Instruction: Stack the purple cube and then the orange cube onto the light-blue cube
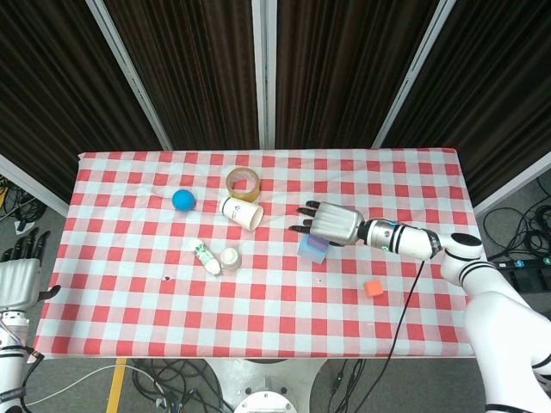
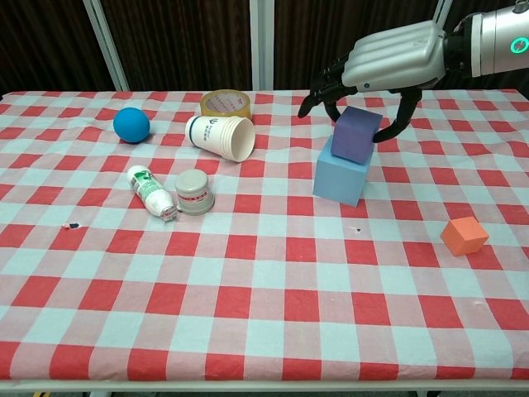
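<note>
The right hand [image 2: 388,70] hangs palm-down over the purple cube [image 2: 355,134], thumb and fingers curved down on either side of it. Whether they clamp the cube or only bracket it cannot be told from either view. The chest view shows what the head view hides: the purple cube rests on top of the light-blue cube [image 2: 342,174], tilted and pushed toward the far right edge rather than square. From overhead the right hand [image 1: 331,224] covers only the back of the stack, leaving much of the purple cube and the left and front of the light-blue cube [image 1: 311,249] visible. Toward the robot and out to the hand's right lies the orange cube [image 2: 464,235], alone on the checked tablecloth [image 2: 264,281] and well apart from the stack. Off to the hand's left lie a tipped paper cup [image 2: 220,136], a tape roll [image 2: 226,103] behind it, a blue ball [image 2: 131,124], a small white bottle [image 2: 151,192] and a grey cap [image 2: 194,191]. Only the head view shows the left hand [image 1: 19,277], beyond the table's left edge, fingers extended and holding nothing.
</note>
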You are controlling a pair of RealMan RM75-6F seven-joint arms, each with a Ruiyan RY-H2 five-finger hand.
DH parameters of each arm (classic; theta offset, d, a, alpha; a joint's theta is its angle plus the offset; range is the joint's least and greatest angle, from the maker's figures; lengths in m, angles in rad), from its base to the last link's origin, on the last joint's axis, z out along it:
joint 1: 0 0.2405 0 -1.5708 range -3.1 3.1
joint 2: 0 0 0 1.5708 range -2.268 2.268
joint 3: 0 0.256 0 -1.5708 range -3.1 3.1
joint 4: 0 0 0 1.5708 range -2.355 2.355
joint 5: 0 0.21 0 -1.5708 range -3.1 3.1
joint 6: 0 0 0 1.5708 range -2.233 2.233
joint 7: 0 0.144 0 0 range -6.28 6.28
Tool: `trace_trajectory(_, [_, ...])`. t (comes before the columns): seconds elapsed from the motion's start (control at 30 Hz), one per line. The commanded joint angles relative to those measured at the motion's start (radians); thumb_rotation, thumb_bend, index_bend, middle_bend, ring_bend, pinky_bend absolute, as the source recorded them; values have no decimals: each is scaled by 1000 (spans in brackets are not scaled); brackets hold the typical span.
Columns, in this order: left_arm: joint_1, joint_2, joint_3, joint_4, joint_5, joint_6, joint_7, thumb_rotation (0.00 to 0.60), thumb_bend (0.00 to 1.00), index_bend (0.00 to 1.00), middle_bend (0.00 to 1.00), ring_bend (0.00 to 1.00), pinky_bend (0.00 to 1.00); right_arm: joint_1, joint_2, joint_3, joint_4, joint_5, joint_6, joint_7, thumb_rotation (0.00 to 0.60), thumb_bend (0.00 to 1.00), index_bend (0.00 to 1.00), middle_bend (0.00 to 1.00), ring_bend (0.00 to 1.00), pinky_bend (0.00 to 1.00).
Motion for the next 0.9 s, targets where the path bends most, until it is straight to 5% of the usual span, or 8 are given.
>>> trace_trajectory(0.03, [-2,-3,-1,5,-5,-5,0,600,106,134,139,127,247,-1,-14,-9,25,2,9,10,600,155,123,401,107,196])
trace_trajectory(0.57, [-11,-7,-3,21,-15,-17,-8,600,106,134,139,127,248,10,-52,-36,77,13,13,41,600,114,123,379,107,203])
trace_trajectory(0.7, [-11,-8,-3,21,-14,-13,-9,600,106,134,139,127,247,15,-53,-48,83,11,3,51,600,5,49,295,72,202])
trace_trajectory(0.9, [-11,-4,-4,18,-16,-12,-11,600,106,134,139,127,248,24,-43,-49,78,22,-2,62,600,0,0,190,4,179])
